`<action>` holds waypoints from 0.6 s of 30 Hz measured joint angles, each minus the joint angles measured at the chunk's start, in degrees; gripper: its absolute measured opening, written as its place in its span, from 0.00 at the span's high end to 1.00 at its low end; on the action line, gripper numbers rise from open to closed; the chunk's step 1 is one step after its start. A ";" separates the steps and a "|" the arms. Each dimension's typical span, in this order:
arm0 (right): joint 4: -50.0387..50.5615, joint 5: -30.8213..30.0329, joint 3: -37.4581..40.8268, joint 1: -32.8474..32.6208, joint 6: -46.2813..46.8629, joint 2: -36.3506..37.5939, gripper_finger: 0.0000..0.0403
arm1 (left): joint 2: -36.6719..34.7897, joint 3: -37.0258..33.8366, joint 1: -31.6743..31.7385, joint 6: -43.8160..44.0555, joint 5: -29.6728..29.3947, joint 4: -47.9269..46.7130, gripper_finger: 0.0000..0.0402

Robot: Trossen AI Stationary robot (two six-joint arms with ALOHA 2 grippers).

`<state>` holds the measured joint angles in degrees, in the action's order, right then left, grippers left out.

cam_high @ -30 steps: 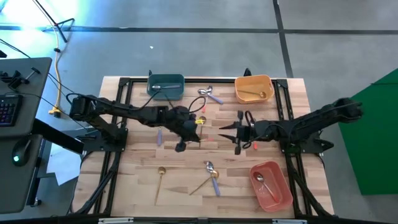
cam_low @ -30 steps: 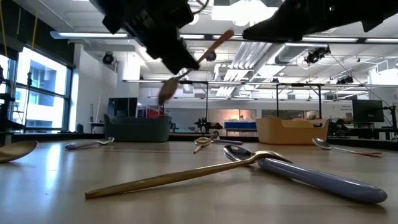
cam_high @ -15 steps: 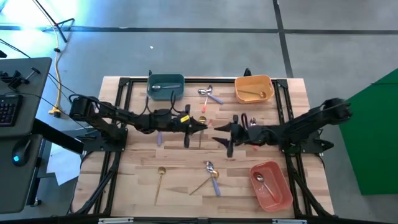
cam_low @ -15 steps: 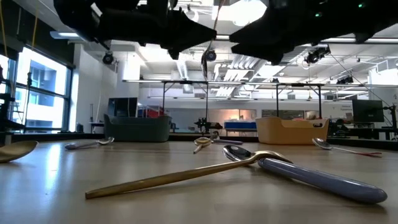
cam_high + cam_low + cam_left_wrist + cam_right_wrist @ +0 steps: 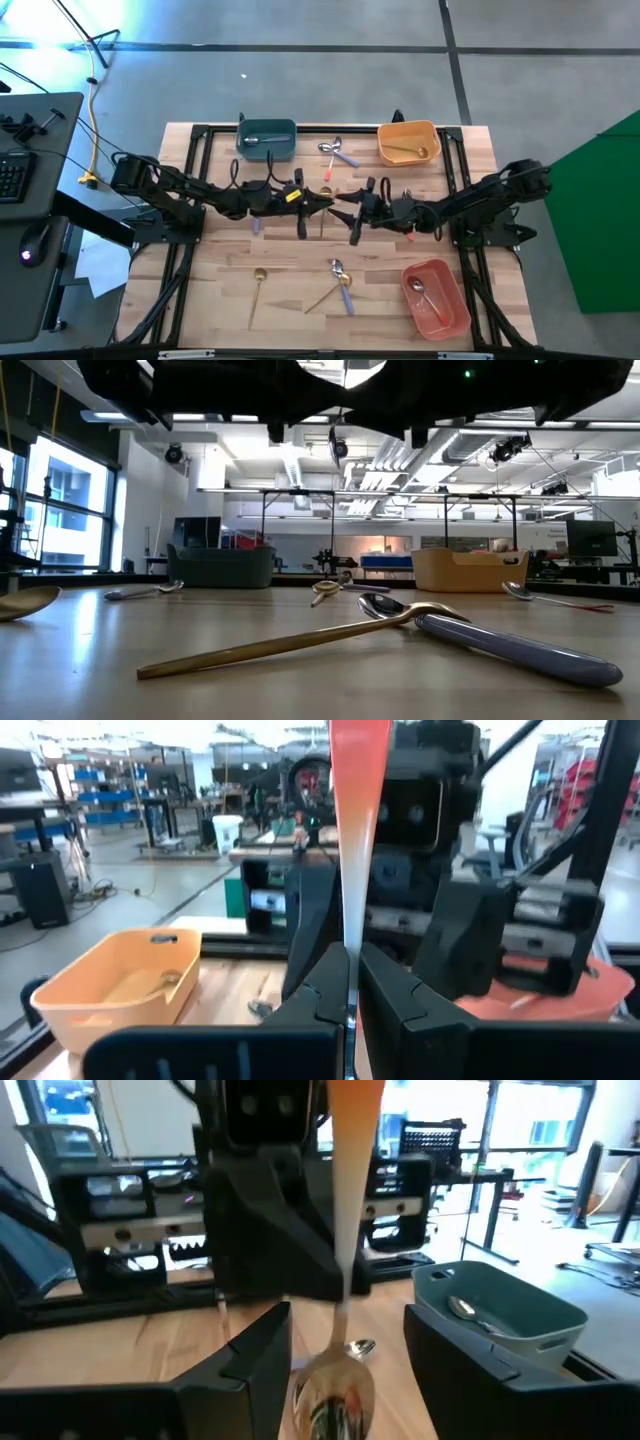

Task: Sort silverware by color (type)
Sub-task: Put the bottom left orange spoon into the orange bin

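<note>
A red-pink-handled spoon (image 5: 358,830) stands upright in the air over the table's middle, shut in my left gripper (image 5: 322,203) (image 5: 350,1008). My right gripper (image 5: 352,208) (image 5: 345,1380) faces it from the right and is open. Its fingers (image 5: 250,1370) stand on either side of the spoon's silver bowl (image 5: 335,1392) without touching it. Other silverware lies on the table: a gold spoon (image 5: 258,285), a gold and a lavender one crossed (image 5: 340,282) (image 5: 400,622), and two near the far edge (image 5: 336,150). My left gripper pinches the spoon between its two fingers (image 5: 322,1002) at the thin neck just below the red-pink handle (image 5: 350,975). The fingers lie level, coming from the table's left, across the spoon. The spoon is lifted clear and upright, handle up and bowl below the fingers.
A teal bin (image 5: 267,138) and an orange bin (image 5: 408,142) stand at the far edge, a red-pink bin (image 5: 435,295) at the near right; each holds a spoon. Black frame rails run along both table sides. Open tabletop lies near the front left.
My left gripper swung from slanting down to level and rose, turning the spoon from slanted to upright. My right gripper travelled toward the table's left until its open fingers stood around the spoon's bowl.
</note>
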<state>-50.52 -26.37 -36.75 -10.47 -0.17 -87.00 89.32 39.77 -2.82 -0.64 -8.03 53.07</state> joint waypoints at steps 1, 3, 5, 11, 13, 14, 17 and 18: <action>1.33 0.31 -0.59 0.27 -0.09 0.00 0.59 | 0.00 0.00 0.01 0.00 0.11 0.66 1.00; 3.51 0.44 -1.56 0.74 -0.12 0.00 0.64 | 0.00 0.00 0.01 0.02 0.21 0.94 1.00; 4.35 1.09 -2.07 1.16 -0.68 0.00 0.69 | 0.00 0.00 0.01 0.12 0.24 0.85 1.00; 4.51 5.17 -3.02 1.88 -1.82 0.00 0.92 | 0.00 0.00 0.01 0.61 1.28 0.98 1.00; 4.48 5.40 -3.02 2.12 -1.79 0.00 0.98 | 0.00 0.00 0.01 0.62 1.34 1.00 1.00; 4.49 5.42 -3.02 2.15 -1.65 0.00 0.98 | 0.00 0.00 0.02 0.92 1.31 1.00 1.00; 5.08 5.65 -3.04 2.13 -1.05 0.00 0.98 | 0.00 0.00 0.06 2.07 1.47 0.62 0.95; 5.68 5.68 -3.04 2.03 -1.12 0.14 0.99 | 0.00 0.00 0.06 2.08 1.75 0.38 0.93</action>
<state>-44.85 -20.69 -39.79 -8.43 -1.28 -86.86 89.32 39.77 -2.76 1.43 -6.28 53.44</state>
